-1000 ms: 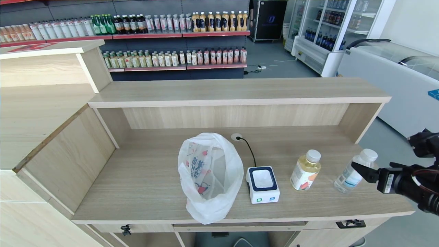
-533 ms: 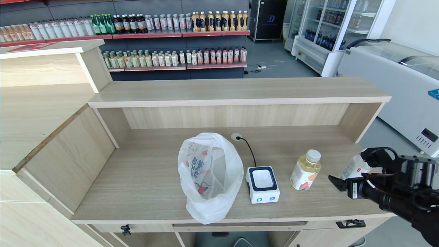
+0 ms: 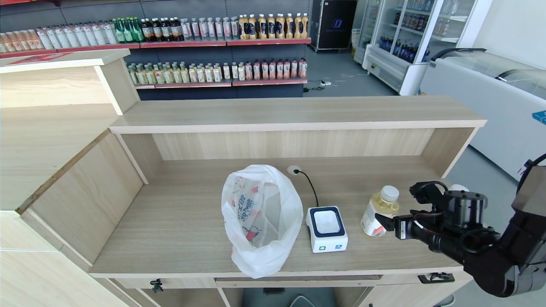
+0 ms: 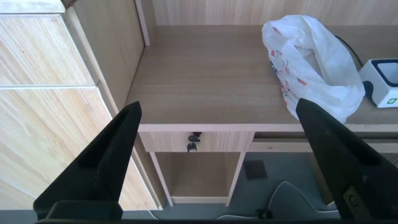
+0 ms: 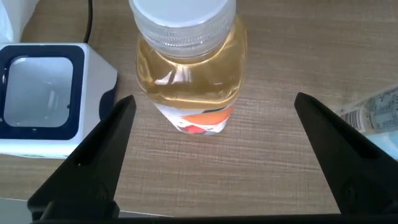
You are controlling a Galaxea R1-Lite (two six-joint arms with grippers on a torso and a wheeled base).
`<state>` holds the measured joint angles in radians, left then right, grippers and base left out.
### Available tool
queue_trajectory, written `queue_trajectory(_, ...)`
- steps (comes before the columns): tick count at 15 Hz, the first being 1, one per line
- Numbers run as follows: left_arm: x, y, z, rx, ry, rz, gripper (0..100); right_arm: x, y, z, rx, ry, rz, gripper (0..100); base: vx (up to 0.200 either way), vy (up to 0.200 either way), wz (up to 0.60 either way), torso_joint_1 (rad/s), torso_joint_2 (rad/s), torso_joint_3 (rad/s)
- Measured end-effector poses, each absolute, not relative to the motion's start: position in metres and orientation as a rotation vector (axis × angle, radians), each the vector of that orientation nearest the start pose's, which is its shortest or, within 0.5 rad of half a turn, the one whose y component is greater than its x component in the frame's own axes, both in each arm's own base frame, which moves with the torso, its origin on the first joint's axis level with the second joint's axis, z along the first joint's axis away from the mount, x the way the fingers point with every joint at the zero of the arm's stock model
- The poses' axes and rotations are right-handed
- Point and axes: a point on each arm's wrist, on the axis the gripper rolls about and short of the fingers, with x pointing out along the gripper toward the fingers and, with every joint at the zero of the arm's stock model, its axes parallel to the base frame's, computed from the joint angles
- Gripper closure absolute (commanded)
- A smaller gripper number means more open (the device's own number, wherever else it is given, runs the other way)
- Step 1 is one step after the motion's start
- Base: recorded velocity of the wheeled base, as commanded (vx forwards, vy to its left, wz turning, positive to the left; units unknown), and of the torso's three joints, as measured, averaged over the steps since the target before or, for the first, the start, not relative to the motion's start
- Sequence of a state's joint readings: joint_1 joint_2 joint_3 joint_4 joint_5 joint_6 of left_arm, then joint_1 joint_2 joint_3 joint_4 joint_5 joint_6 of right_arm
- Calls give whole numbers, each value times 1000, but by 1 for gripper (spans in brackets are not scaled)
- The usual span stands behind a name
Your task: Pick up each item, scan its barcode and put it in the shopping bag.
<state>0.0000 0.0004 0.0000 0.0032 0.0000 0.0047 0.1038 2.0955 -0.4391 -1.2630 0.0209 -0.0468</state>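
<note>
Wooden counter (image 3: 179,221), drink shelves (image 3: 192,42) behind, glass fridges (image 3: 409,34) right, grey floor (image 3: 341,81).

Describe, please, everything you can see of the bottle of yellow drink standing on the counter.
The bottle is clear plastic with a white screw cap, mostly full of pale yellow liquid, and wears a white and orange label round its lower part. It stands upright on the wooden counter, to the right of the scanner and apart from it. The open right gripper faces it, one finger to each side, without touching it.

A shop: checkout counter (image 3: 298,256), drink shelves (image 3: 222,42), fridges (image 3: 409,38).
</note>
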Motion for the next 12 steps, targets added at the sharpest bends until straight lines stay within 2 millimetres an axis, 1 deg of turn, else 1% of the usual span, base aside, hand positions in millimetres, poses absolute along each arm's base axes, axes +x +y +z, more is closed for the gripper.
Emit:
queue_trajectory(3,-23,0,75,5,4,0,0,315,43,33,-71,373,149,0,0,0,0,0,0,0)
queue_trajectory(7,-23,0,75,5,4,0,0,320,58,21,-77,347,189,0,0,0,0,0,0,0)
queue_trajectory(12,-23,0,75,5,4,0,0,325,62,6,-86,327,162,0,0,0,0,0,0,0)
